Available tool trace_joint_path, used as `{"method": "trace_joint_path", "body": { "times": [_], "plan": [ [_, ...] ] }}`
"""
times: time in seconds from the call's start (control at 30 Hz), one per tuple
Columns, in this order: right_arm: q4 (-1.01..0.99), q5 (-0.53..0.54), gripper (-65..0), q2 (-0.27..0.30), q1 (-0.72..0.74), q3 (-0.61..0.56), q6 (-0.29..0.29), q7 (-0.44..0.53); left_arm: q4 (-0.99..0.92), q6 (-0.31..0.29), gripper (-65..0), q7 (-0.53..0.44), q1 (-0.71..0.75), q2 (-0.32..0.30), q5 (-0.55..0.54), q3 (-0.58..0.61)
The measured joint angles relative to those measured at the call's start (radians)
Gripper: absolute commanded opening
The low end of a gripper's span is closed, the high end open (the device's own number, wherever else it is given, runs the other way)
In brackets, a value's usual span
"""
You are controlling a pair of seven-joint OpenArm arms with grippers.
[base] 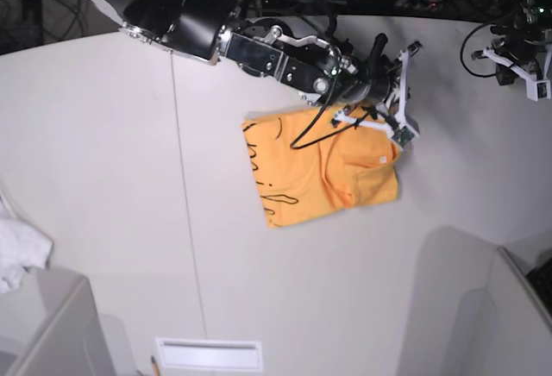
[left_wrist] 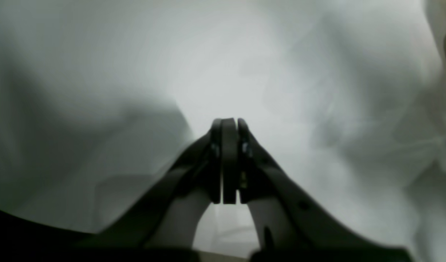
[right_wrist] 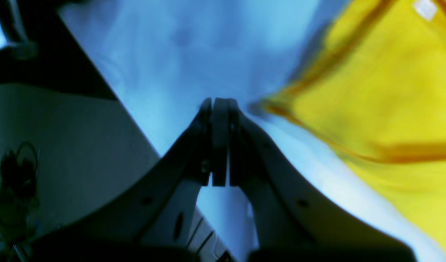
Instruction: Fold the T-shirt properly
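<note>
Both sets of jaws are sitting clenched on nothing. In the right wrist view the right gripper (right_wrist: 220, 103) is pointing its shut tips at pale bench cover just beside the edge of the T-shirt (right_wrist: 383, 94), with no cloth between the pads. In the left wrist view the left gripper (left_wrist: 228, 123) is likewise pressed together over plain white surface, with only a thin sliver of yellow showing at the far right edge of that picture.

From the base view, the T-shirt (base: 323, 169) is lying on the bench (base: 103, 178) as a compact, roughly square bundle, lettering along its left side, a layer turned over near the middle and a small white tag showing near the right corner. The right arm is reaching across from the top left, its gripper (base: 398, 124) hanging at the bundle's upper right corner. The left arm is showing at the top right edge of that view.

Judging by the shape, the fold looks largely made, and the step in hand is probably tidying or backing away. To do it well, the right arm should be lifting straight up before travelling, so the shut tips are not dragging the corner and skewing the layers. If the upper edge needs squaring, a light sideways nudge with the shut tips would be safer than a fresh pinch, which could pull the top layer open.

A crumpled white cloth (base: 19, 251) is lying well apart at the bench's left edge.
</note>
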Motion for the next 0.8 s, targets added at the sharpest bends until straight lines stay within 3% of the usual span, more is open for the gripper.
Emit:
{"method": "trace_joint_path", "body": {
  "times": [0.1,0.2,0.53,0.73,0.8],
  "plan": [
    [0.017,-0.027,-65.0,0.005,0.029,0.185,-0.007,-0.010,0.000,-0.007,-65.0,0.002,0.002,0.005,0.000,-0.058],
    [0.017,-0.035,-65.0,0.022,0.040,0.277,-0.013,-0.043,-0.001,0.001,-65.0,0.003,0.002,-0.001,0.005,-0.113],
    [-0.126,-0.020,-65.0,0.041,0.053,0.289,-0.004,-0.043,0.002,-0.003,-65.0,0.001,0.002,0.005,0.003,-0.167],
    [-0.209,-0.018,-65.0,0.041,0.053,0.286,-0.005,0.031,0.000,-0.003,-65.0,0.001,0.002,0.016,0.001,-0.168],
    [-0.240,-0.016,-65.0,0.041,0.052,0.286,-0.005,0.034,0.000,-0.048,-65.0,0.002,0.002,0.017,0.002,-0.169]
  ]
}}
